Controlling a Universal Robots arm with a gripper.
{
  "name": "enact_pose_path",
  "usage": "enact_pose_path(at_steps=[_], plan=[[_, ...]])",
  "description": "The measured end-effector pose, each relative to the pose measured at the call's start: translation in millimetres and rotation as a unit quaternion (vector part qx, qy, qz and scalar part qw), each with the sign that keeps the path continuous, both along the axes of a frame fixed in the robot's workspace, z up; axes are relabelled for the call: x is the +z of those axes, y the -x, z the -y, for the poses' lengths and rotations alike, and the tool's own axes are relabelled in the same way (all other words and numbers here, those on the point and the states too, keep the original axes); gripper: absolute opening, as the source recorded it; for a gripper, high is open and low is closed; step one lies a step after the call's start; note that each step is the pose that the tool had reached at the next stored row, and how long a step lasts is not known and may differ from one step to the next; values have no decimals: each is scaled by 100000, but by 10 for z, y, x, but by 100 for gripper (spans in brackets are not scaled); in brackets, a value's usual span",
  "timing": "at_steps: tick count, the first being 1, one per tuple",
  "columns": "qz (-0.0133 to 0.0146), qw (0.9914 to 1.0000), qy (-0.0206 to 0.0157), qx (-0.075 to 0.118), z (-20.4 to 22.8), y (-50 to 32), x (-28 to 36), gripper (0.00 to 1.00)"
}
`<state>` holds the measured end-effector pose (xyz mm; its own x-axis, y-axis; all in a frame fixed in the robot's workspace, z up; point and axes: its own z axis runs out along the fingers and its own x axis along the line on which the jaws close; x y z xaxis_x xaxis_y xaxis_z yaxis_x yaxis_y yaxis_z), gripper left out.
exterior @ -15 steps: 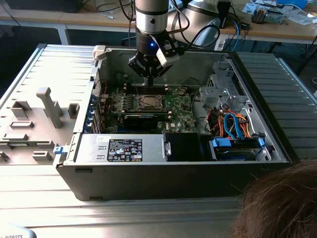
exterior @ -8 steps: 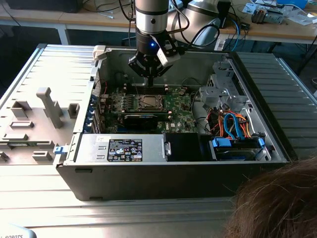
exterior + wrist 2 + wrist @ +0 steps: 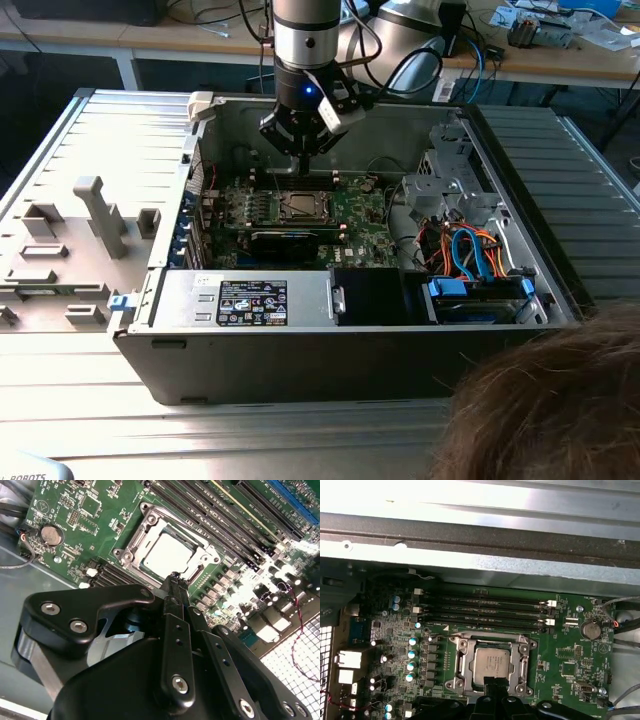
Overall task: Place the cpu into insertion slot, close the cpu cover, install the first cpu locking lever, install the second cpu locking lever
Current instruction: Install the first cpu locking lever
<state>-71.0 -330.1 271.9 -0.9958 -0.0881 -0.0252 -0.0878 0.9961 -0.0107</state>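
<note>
- fingers pinched closed, holding nothing, tips just above one edge of the cpu cover
- cpu sits in the insertion slot, cover lying flat over it
- Looks like the locking-lever stage; that calls for a precise press beside the cover
- Levers hard to make out; the fingers hide that cover edge

There is one open computer case, one green motherboard, one cpu, one cpu cover, one round coin battery, one silver box with a label, one long black card, one robot arm, one gripper and one person's head of hair
</note>
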Motion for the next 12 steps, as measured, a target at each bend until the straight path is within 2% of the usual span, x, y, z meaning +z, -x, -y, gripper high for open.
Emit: enact_pose_path(at_steps=[2, 12], plan=[[0, 99988, -3, 1539, 0, 0, 0, 11], [0, 99945, -3, 3309, 0, 0, 0, 11]])
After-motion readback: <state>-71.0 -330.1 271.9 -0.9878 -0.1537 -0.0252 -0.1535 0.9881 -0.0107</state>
